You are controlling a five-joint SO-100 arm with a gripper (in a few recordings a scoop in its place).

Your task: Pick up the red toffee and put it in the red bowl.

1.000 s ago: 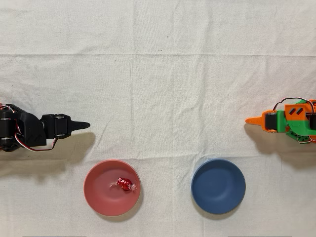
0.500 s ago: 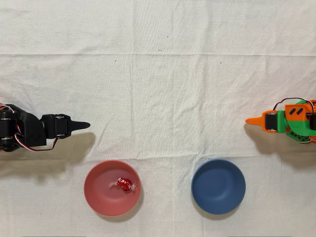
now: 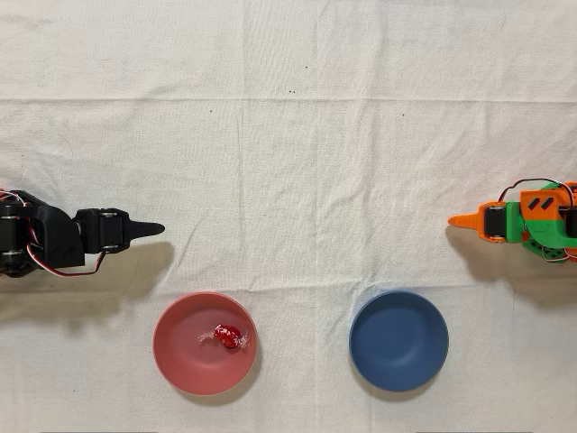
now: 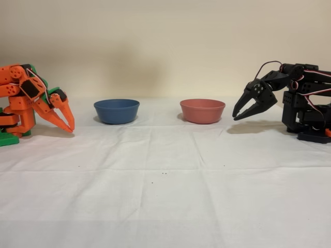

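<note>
Black plastic is what you meet first at the left edge of the overhead view: your black arm's two-finger gripper (image 3: 149, 229) is folded back near its base, tips aimed right across the white cloth-covered table (image 3: 297, 153). In the fixed view the gripper (image 4: 239, 114) hangs nose-down with its jaws shut and nothing between them. Moving right and toward the near edge of the overhead view, the round, shallow, salmon-red matte bowl (image 3: 180, 356) sits just off the fingertips, and the small round toffee in shiny red foil (image 3: 228, 336) already lies inside it, right of centre, its clear twisted ends running roughly left to right. So the candy lies near-right of your jaws, apart from them, and I judge the placing done; any further move is only a retreat. Farther right stands the round blue bowl (image 3: 398, 340), holding nothing, and at the right edge the idle orange arm (image 3: 518, 221).
</note>
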